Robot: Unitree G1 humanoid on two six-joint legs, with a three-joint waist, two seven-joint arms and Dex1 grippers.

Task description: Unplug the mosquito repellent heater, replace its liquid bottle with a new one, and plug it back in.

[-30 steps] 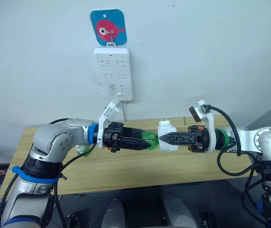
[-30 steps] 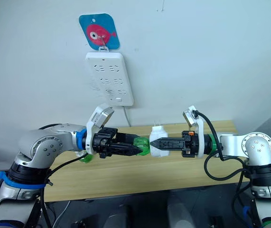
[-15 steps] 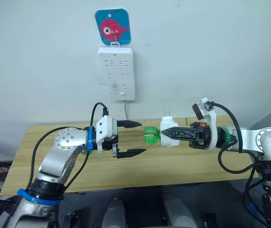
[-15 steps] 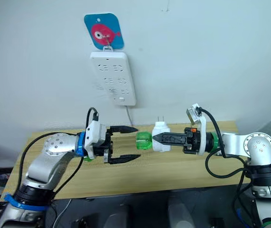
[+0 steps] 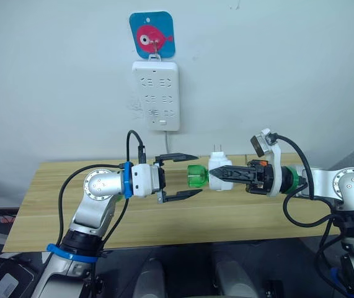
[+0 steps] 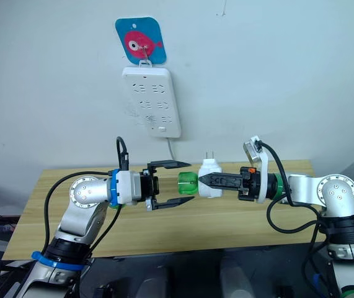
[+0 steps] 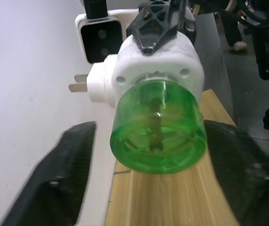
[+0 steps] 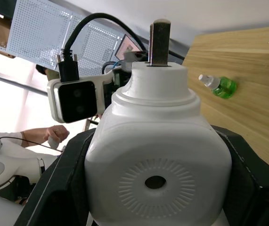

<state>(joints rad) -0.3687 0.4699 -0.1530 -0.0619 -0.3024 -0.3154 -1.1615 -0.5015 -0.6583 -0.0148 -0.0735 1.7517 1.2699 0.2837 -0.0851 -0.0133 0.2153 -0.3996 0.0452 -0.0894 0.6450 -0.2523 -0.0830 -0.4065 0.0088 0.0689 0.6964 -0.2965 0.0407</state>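
Heater [image 5: 219, 174] sits clenched in right gripper [image 5: 217, 176]; left gripper [image 5: 191, 175], fingers spread, flanks its green bottle [image 5: 197, 176].

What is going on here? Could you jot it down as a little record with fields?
Setting: wooden table against a white wall
On wall: white power strip under a fish picture hook
Right gripper: shut on the mosquito repellent heater, held in the air, prongs pointing toward the wall
Green bottle: attached to the heater, sticking out toward the left gripper
Left gripper: open, fingers either side of the green bottle, not touching it
On table: spare green bottle standing upright
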